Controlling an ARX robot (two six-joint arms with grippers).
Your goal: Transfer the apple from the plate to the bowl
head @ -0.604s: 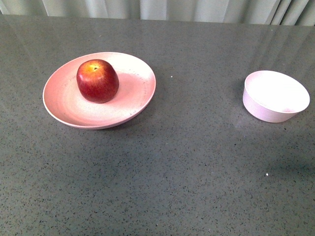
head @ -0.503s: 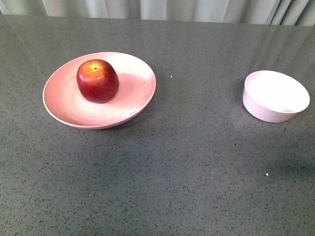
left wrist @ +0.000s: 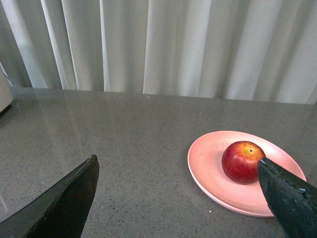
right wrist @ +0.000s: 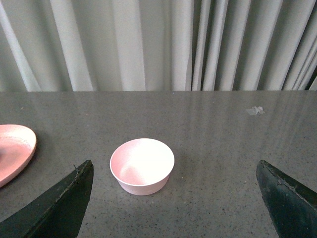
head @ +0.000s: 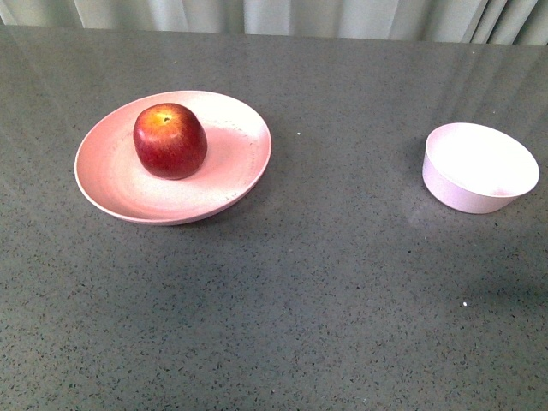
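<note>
Currently, we find the apple (head: 169, 140) resting on the plate (head: 111, 184), upright, with its stem dimple and yellow-orange patch facing up. It sits near the plate's centre. The plate lies flat on the left half of the grey worktop (head: 325, 291), nearer the far edge than the near edge. The bowl (head: 454, 195) stands upright on the right in the front view, well apart from the plate, with bare worktop between them. Its inside shows only its own pale surface. A curtain (head: 342, 17) hangs behind the far edge.

In the left wrist view, we see the left end effector (left wrist: 177, 161) spread wide, with its two dark fingers (left wrist: 69, 198) at opposite sides of the picture. It has hold of nothing. The plate (left wrist: 208, 168) and apple (left wrist: 241, 161) lie beyond it, and one fingertip overlaps the apple's edge in the picture. In the front view nothing touches the apple.

In the right wrist view, we see the right end effector (right wrist: 174, 163) likewise spread wide, with its fingers (right wrist: 64, 203) far apart and nothing between them. The bowl (right wrist: 143, 187) stands on the worktop beyond the fingers, clear of both. An edge of the plate (right wrist: 15, 153) shows at the side of this picture.
</note>
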